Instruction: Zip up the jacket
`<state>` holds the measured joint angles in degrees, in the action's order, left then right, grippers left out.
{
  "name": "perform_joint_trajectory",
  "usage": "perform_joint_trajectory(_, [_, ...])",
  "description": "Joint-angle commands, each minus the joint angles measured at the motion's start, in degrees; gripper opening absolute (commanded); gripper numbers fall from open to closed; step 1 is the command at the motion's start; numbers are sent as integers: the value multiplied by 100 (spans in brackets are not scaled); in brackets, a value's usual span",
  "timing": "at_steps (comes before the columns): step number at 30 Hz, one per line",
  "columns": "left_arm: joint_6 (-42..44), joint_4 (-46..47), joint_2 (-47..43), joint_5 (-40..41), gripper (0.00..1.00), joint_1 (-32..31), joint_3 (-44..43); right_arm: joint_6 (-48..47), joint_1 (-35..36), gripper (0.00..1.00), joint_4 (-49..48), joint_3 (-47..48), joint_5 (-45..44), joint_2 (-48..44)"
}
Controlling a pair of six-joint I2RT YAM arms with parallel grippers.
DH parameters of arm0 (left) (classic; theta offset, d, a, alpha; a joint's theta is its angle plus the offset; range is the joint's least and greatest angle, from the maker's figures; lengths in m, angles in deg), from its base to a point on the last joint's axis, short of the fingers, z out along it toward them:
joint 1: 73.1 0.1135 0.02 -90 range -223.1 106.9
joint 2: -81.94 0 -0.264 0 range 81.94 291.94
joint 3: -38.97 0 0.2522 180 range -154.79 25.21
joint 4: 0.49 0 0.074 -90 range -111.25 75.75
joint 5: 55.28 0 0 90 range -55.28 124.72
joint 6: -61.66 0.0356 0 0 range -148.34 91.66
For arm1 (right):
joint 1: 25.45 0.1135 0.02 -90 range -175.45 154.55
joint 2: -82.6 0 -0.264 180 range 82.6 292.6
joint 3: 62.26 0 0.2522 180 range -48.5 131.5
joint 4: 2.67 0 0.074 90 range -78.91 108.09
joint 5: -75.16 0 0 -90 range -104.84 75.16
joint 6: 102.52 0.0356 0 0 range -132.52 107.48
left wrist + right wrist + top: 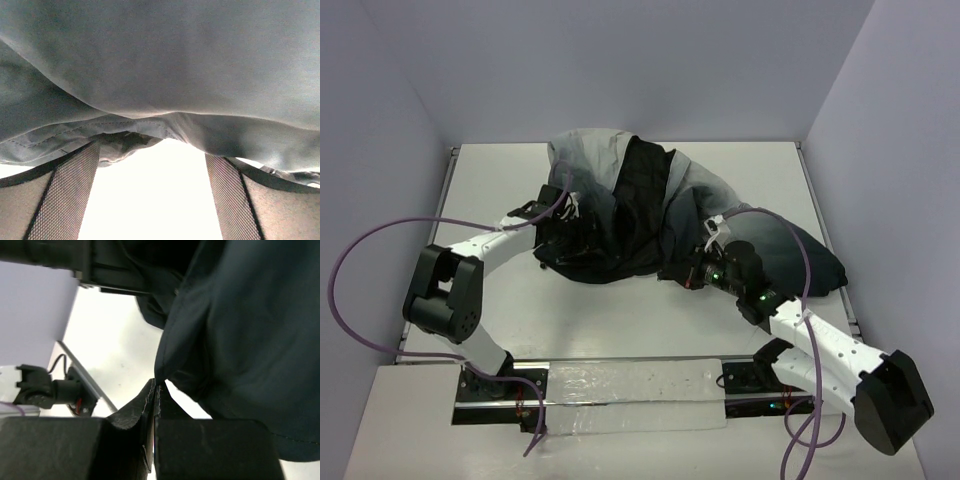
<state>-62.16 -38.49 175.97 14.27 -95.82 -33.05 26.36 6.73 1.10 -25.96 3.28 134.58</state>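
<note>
Progress: soft grey-to-charcoal jacket (650, 205) bunched open, zipping not begun.
My left end effector (152, 150): spread, empty.
My right end effector (156, 390): pinching its dark edge.

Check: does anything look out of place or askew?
The jacket lies bunched in a heap, black lining turned outward, so no zipper line shows. The right gripper pinches a dark hem corner; the left gripper is open under grey fabric.

The white table (620, 320) carries the crumpled jacket (650, 200), heaped across its far half.
</note>
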Motion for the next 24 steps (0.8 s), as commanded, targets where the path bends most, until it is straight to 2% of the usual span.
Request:
perform_joint_trajectory(1, [249,-263,-434,234,96,-37,-601,-286,-138,0,314,401,467,-362])
perform_joint_trajectory(6, [408,-720,-733,622,97,-40,-1053,-325,-269,0,498,626,674,-473])
perform_joint_trajectory(11, [481,-1091,-1400,959,86,-40,-1528,-323,-400,0,553,683,792,-677])
perform_joint_trajectory(13, [488,-1036,-1574,871,81,-50,-1586,-346,-434,0,607,690,817,-748])
perform_joint_trajectory(15, [404,-852,-1696,286,75,-115,-1540,-344,-487,0,657,663,845,-862])
perform_joint_trajectory(17, [210,-239,-1764,-481,74,-225,-1353,-325,-514,0,687,616,903,-968])
perform_joint_trajectory(18, [-108,171,-1758,-1166,75,-426,-1077,-297,-535,0,722,589,904,-1079])
perform_joint_trajectory(21, [-808,1370,-1618,-1858,75,-768,-529,-217,-561,0,784,511,898,-1252])
perform_joint_trajectory(24, [-1461,2513,-1425,-2076,73,-1007,-26,-127,-590,0,834,474,933,-1438])
